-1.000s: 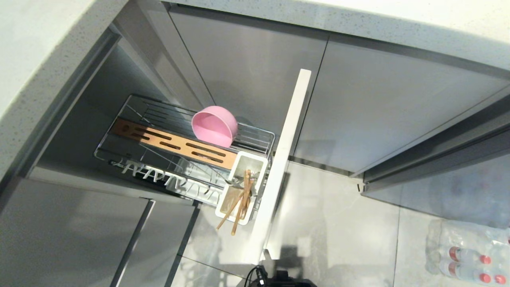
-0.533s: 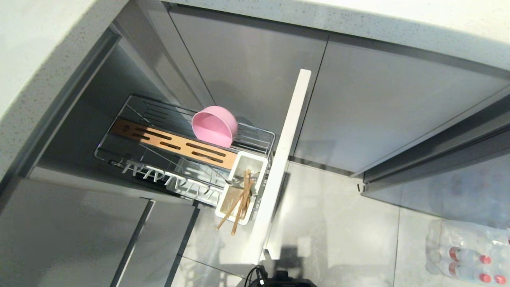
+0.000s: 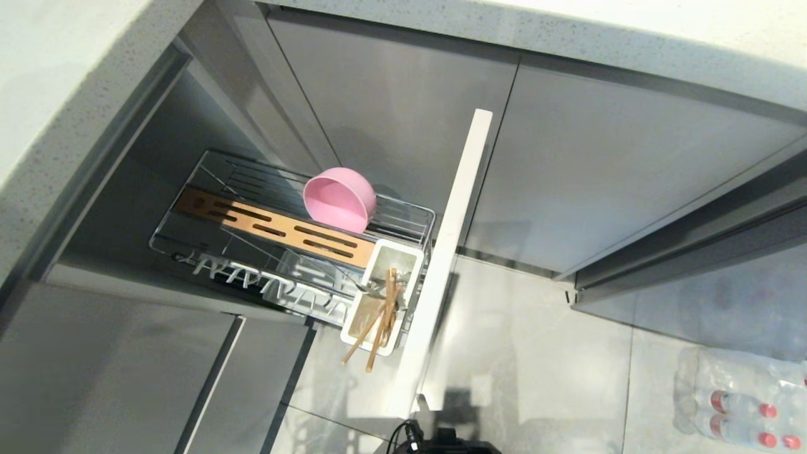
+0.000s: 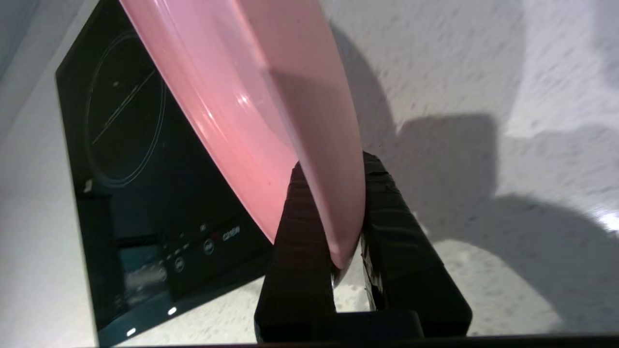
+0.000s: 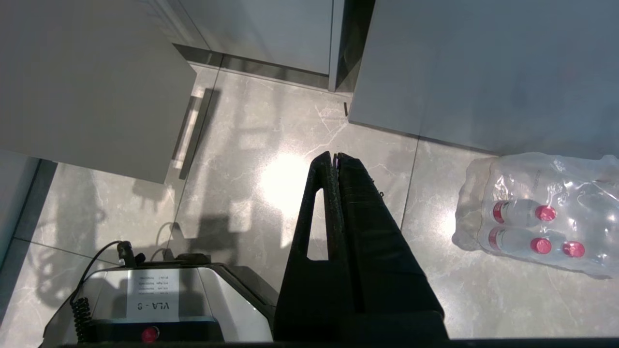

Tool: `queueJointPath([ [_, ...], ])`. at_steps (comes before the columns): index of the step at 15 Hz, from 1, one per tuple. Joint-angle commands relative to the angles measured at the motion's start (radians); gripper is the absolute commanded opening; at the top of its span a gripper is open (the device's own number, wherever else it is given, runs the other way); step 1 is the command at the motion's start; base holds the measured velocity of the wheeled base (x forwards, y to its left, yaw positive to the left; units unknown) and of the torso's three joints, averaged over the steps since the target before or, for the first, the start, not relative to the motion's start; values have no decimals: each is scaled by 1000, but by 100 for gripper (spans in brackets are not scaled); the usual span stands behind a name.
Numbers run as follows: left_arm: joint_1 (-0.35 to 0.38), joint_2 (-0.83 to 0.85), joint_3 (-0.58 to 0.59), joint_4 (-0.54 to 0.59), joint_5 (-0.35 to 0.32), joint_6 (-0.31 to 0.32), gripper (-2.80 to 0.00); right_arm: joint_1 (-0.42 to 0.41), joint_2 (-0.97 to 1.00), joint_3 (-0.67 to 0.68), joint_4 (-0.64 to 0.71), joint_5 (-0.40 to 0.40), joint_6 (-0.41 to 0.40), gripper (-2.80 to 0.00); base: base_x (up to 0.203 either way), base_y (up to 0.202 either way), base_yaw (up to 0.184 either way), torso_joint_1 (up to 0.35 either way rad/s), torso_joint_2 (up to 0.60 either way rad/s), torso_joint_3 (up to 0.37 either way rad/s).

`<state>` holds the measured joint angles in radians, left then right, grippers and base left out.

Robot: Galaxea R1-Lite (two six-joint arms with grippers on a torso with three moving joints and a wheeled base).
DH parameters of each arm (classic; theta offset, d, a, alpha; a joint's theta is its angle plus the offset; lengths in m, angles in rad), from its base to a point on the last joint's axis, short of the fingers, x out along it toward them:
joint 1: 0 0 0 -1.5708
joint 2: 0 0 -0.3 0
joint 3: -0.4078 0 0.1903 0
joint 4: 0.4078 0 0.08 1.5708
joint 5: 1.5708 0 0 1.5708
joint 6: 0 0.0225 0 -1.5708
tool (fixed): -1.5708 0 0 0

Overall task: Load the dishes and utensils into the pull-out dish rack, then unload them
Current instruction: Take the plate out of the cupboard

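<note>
The left gripper [image 4: 346,251], clenched edge-on around the rim of the wide flat pink plastic plate [image 4: 251,111], held it over the pale speckled worktop [image 4: 483,72] beside a black induction hob [image 4: 135,193], apparently to set it down there.

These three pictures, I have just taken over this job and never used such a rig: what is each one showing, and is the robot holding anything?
The wide picture comes from a camera on the robot's head, looking down at a kitchen cabinet. The pull-out dish rack stands drawn out. In it a pink bowl lies tipped on its side on the wire, and the chopsticks lean in the white utensil cup. Neither arm shows in this view.

The other two come from cameras on the wrists, looking along the black fingers. The left gripper has its fingers closed on the rim of the pink plate, above a pale countertop with a black cooktop.

The right gripper is shut and empty, hanging over the floor near a pack of water bottles.
</note>
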<state>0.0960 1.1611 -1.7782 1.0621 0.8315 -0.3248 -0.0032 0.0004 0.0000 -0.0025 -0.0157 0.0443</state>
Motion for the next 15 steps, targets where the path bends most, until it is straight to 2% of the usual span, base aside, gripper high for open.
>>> queueJointPath([
  [1,11,27,4,31,-4,-1,-280,0,0,0,-1,0,0,-280,0,0,0,0,0,0],
  [5,19,40,6,188,-45,11,-280,0,0,0,0,0,0,-280,0,0,0,0,0,0],
  [7,23,38,29,197,-52,37,-280,0,1,0,-1,-1,0,-280,0,0,0,0,0,0],
  [10,28,61,20,191,-67,138,-280,0,0,0,0,0,0,-280,0,0,0,0,0,0],
  [13,28,114,-48,195,-69,315,-280,0,0,0,0,0,0,-280,0,0,0,0,0,0],
  [15,31,155,-88,200,-68,353,-280,0,0,0,-1,0,0,-280,0,0,0,0,0,0],
])
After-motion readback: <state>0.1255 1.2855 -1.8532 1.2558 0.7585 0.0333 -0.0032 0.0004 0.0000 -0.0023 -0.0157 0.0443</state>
